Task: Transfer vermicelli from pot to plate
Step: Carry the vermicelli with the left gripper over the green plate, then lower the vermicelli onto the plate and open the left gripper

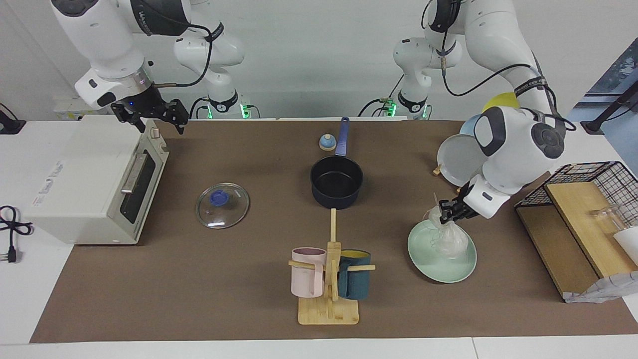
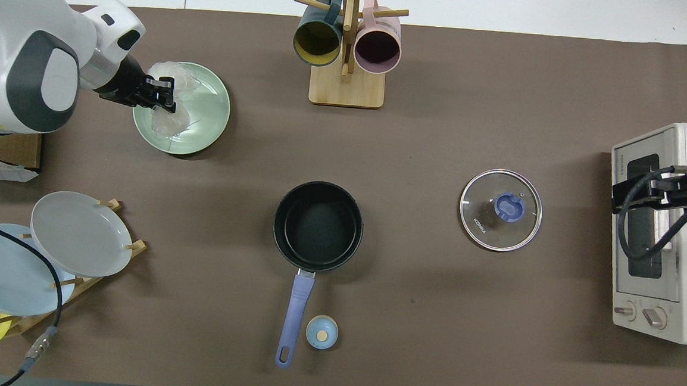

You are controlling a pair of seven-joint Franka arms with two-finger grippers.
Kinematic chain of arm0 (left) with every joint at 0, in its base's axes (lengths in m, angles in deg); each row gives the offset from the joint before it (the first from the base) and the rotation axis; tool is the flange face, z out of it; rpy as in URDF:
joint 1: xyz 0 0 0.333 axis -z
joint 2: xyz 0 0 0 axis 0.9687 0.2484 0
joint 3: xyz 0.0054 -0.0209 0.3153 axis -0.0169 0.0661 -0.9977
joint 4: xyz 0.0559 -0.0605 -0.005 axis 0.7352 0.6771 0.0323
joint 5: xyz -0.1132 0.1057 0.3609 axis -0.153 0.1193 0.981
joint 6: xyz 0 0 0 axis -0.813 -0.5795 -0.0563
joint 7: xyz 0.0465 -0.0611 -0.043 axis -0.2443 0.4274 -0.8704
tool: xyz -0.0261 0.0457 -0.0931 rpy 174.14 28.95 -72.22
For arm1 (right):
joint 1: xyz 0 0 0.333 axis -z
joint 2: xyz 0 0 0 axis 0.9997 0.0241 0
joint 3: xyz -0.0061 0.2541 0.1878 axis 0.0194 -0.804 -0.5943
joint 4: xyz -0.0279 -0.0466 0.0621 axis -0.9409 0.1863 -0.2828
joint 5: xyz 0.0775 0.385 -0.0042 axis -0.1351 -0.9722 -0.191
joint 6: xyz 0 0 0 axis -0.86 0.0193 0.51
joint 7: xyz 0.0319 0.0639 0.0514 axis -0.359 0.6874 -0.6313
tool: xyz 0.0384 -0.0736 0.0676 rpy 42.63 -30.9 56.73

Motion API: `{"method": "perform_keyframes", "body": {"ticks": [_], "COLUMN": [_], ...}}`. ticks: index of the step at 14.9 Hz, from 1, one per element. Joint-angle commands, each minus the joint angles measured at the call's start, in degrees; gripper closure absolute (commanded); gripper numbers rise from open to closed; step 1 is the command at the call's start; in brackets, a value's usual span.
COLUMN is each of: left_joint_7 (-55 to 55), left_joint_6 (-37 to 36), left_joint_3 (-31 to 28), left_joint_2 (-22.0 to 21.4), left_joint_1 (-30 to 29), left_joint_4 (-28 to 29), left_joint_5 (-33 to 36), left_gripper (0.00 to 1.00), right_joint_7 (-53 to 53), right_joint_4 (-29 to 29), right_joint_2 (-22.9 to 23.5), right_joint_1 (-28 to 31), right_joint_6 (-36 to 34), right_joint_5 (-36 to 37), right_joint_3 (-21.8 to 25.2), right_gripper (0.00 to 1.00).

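Observation:
The pot [image 1: 336, 182] is a dark navy saucepan with a blue handle, mid-table, and its black inside is empty; it also shows in the overhead view [image 2: 317, 226]. The mint-green plate [image 1: 443, 275] lies toward the left arm's end, farther from the robots than the pot. My left gripper [image 1: 447, 213] hangs just over the plate [image 2: 211, 113], shut on the vermicelli [image 1: 449, 240], a whitish glassy tangle whose lower part rests on the plate. In the overhead view the left gripper [image 2: 161, 95] covers part of the vermicelli [image 2: 166, 121]. My right gripper [image 1: 160, 124] waits open over the toaster oven.
A toaster oven [image 1: 94, 184] stands at the right arm's end, with a glass lid [image 1: 222, 205] beside it. A mug tree [image 1: 330, 271] holds a pink and a teal mug. There is also a plate rack [image 2: 72, 236], a wire basket with wooden boards [image 1: 583, 209], and a small blue knob [image 1: 327, 142] by the pot handle.

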Motion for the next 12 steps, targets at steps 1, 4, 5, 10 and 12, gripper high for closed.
{"method": "perform_keyframes", "body": {"ticks": [1, 4, 5, 10, 12], "left_joint_7": [2.7, 5.6, 6.1, 8.3, 7.9], "left_joint_6": [4.4, 9.1, 11.4, 8.2, 3.8], "left_joint_3": [0.6, 0.6, 0.6, 0.1, -1.4], "left_joint_2": [3.2, 3.7, 3.5, 0.1, -4.0], "left_joint_1": [-0.6, -0.6, -0.6, -0.7, -0.7], "left_joint_4": [-0.1, 2.4, 4.3, 4.9, 4.8], "left_joint_5": [2.7, 3.6, 3.7, 3.7, 3.6], "left_gripper": [1.0, 1.0, 1.0, 0.0, 0.0], "right_joint_7": [1.3, 1.4, 1.4, 1.2, 1.2], "right_joint_4": [-1.1, -0.9, -0.9, -0.9, -0.9], "right_joint_2": [-1.2, -1.0, -0.9, -0.8, -0.8], "right_joint_1": [-0.1, 0.2, 0.3, 0.2, 0.1], "right_joint_6": [2.4, 1.7, 1.6, 2.4, 2.4], "right_joint_5": [-0.3, -0.5, -0.9, -1.1, -1.1], "right_joint_3": [0.9, 1.2, 1.2, 1.2, 1.2], "right_gripper": [0.0, 0.0, 0.0, 0.0, 0.0]}}
